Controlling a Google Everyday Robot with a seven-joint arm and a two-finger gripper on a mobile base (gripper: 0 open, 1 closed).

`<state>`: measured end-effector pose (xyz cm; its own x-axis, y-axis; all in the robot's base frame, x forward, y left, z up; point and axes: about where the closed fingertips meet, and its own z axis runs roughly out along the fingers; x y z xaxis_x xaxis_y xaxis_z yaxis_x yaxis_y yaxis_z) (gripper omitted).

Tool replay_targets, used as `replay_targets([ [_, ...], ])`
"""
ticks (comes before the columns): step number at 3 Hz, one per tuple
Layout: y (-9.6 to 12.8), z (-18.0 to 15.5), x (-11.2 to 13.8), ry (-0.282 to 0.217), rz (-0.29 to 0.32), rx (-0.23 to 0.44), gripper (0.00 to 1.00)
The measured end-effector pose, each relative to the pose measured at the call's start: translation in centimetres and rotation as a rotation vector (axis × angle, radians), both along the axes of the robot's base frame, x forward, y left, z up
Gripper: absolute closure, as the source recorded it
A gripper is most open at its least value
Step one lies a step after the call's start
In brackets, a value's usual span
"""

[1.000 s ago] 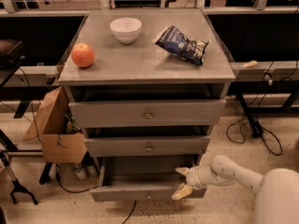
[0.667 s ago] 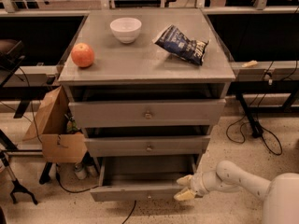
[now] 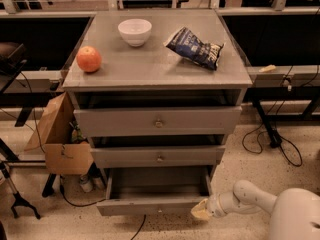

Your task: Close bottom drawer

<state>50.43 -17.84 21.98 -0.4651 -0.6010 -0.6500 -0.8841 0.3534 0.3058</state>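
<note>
Above the speckled floor, the open bottom drawer sits just left of my jaws, gap I can't tell; pushing inward comes next.

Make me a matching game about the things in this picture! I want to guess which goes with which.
Things:
1. apple
2. bowl
3. bag
4. end effector

Colour or place:
A. white
B. low down, by the front corner of the open bottom drawer
C. dark blue
D. orange-red

Pairs: 1-D, 2-A, 3-C, 4-B
</note>
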Motion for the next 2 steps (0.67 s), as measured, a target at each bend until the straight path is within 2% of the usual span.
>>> replay_targets([
  [1,0.1,-3.9,0.7,0.059,-0.042,0.006,1.00],
  [2,0.6,-5.6,2.0,0.069,-0.058,0.007,0.81],
])
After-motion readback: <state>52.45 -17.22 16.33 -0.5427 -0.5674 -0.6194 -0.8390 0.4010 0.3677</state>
